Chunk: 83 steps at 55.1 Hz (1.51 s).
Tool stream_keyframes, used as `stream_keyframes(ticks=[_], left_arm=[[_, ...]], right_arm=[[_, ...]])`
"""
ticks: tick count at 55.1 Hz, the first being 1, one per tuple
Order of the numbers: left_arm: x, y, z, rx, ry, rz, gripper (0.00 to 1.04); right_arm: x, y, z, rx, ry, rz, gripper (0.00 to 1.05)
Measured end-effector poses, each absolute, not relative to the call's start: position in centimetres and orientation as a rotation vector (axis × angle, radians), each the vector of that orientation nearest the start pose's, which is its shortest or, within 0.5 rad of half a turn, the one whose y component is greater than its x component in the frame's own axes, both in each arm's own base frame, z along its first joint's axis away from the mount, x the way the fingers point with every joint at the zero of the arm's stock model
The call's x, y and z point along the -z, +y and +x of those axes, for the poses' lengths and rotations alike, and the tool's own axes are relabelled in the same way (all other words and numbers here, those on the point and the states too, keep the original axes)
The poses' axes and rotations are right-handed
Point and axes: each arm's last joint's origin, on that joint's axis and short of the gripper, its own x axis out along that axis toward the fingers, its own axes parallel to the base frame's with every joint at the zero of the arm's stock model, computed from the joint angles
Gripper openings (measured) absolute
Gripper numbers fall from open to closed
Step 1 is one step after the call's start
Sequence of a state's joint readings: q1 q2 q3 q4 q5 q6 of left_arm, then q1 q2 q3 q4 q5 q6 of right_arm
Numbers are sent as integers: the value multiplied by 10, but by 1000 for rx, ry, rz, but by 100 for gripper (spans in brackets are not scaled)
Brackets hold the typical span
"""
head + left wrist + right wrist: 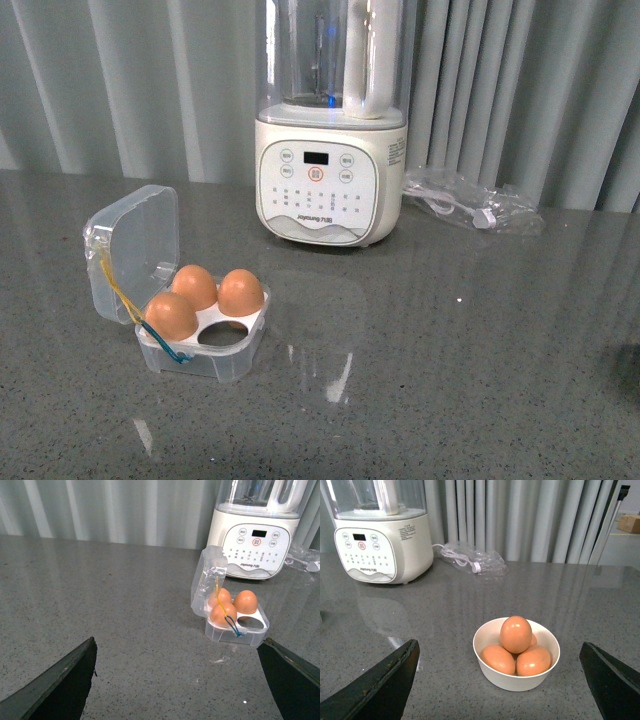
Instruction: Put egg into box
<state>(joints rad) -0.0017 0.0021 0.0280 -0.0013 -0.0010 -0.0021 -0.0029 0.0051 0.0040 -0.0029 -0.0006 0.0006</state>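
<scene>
The egg [515, 634], smooth, matt orange-brown and oval, sits on top of a pile in a small round white bowl [516, 682]. Two more eggs [498, 659] lie under it, and a sliver of a fourth shows behind it, mostly hidden. The bowl stands just ahead of the right gripper [497, 644], in line with the gap between its fingers [385, 685]. These are spread wide with nothing held, and they touch neither bowl nor egg. Only their dark, wedge-shaped tips show; the rest is cut off.

The box [215, 362] is a small square case of clear plastic with its hinged lid [135, 245] raised. A yellow band [118, 290] and a blue band [178, 352] trail across it. Its white tray [257, 318] carries three eggs [241, 292], and one hole [222, 335] is bare. The box lies ahead of the left gripper [177, 640], off towards one finger and well clear of both. This gripper too is splayed wide and holds nothing.

Farther from both grippers stands a cream blender [328, 185] with a glossy button panel and a clear jar whose top is cut off. Beside it lies a crumpled clear bag [470, 205] holding a white cable. All rest on a speckled grey, polished table [450, 400] that mirrors the pleated grey curtain [150, 80] behind. A dark patch [630, 372] at the front view's right edge is too cut off to identify.
</scene>
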Motion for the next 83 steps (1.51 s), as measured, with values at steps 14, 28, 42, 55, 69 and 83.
stream_keyframes(ticks=[14,28,42,55,69,83], left_arm=[[-173,0,96,1,-25,-2,98],[-173,0,96,1,-25,-2,98],[-173,0,96,1,-25,-2,98],[-173,0,96,1,-25,-2,98],[-173,0,96,0,-25,-2,98],[-173,0,96,2,-25,-2,98]], right_arm=[[-164,0,98,2,4,1,97],[-164,0,98,2,4,1,97],[-164,0,98,2,4,1,97],[-164,0,98,2,4,1,97],[-173,1,102,136,141,54,97],[-212,-14,162,134,121,57,97]])
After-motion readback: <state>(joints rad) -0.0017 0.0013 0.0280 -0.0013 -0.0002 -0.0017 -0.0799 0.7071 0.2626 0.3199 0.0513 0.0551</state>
